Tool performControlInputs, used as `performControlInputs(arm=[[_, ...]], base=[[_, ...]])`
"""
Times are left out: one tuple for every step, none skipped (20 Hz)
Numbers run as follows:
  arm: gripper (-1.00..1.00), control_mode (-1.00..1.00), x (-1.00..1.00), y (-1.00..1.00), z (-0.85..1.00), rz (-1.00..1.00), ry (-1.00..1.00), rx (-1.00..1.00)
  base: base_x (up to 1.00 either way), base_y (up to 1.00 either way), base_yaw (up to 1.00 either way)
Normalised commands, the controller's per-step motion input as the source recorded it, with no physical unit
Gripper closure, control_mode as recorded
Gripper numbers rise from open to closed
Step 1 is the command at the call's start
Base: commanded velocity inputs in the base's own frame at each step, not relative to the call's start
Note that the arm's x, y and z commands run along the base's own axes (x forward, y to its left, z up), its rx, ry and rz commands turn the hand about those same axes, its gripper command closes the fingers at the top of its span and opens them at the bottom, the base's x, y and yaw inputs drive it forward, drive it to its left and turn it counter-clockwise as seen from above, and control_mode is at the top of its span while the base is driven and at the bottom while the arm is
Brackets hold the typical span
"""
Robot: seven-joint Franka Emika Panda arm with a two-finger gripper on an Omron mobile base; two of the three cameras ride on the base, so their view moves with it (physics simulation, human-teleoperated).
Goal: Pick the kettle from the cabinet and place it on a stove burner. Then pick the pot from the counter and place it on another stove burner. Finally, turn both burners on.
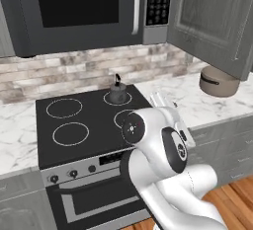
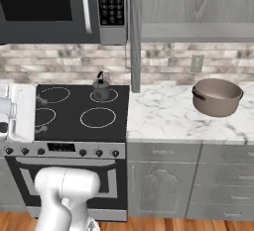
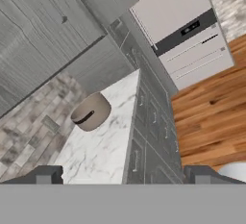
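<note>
The small dark grey kettle [image 1: 117, 92] [image 2: 100, 89] stands upright on the back right burner [image 2: 112, 96] of the black stovetop [image 1: 89, 118]. The front right burner [image 2: 97, 117] is bare. The wide tan pot [image 1: 218, 81] [image 2: 217, 96] [image 3: 91, 112] sits on the white marble counter [image 2: 163, 113] to the right of the stove. The cabinet [image 2: 193, 31] above the counter has its door [image 1: 217, 21] swung open. My gripper [image 3: 122, 177] is open with nothing between its fingertips [image 3: 43, 175]; it hovers over the stove's front and points toward the pot, well short of it.
A dark microwave [image 1: 79, 12] hangs over the stove. Stove knobs [image 2: 99, 152] line the front panel. Grey drawer fronts [image 2: 218, 185] run below the counter, and wooden floor [image 3: 206, 112] lies in front. The open cabinet door overhangs the counter near the stove's right edge, well left of the pot.
</note>
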Motion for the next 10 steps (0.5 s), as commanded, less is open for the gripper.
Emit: performControlInputs(arm=[[-1.0,1.0,0.0,0.0,0.0,0.0,0.0,0.0],[-1.0,1.0,0.0,0.0,0.0,0.0,0.0,0.0],[-1.0,1.0,0.0,0.0,0.0,0.0,0.0,0.0],[-1.0,1.0,0.0,0.0,0.0,0.0,0.0,0.0],[-1.0,1.0,0.0,0.0,0.0,0.0,0.0,0.0],[-1.0,1.0,0.0,0.0,0.0,0.0,0.0,0.0],[-1.0,1.0,0.0,0.0,0.0,0.0,0.0,0.0],[-1.0,1.0,0.0,0.0,0.0,0.0,0.0,0.0],[-1.0,1.0,0.0,0.0,0.0,0.0,0.0,0.0],[-1.0,1.0,0.0,0.0,0.0,0.0,0.0,0.0]], base=[[-0.54,-0.19,-0.06],[-0.56,-0.29,-0.05],[-0.57,-0.31,-0.06],[-0.56,-0.33,-0.06],[-0.51,-0.3,-0.06],[-0.55,-0.36,-0.06],[-0.54,-0.41,-0.06],[-0.52,-0.49,-0.07],[-0.52,-0.56,-0.07],[-0.36,-0.5,-0.08]])
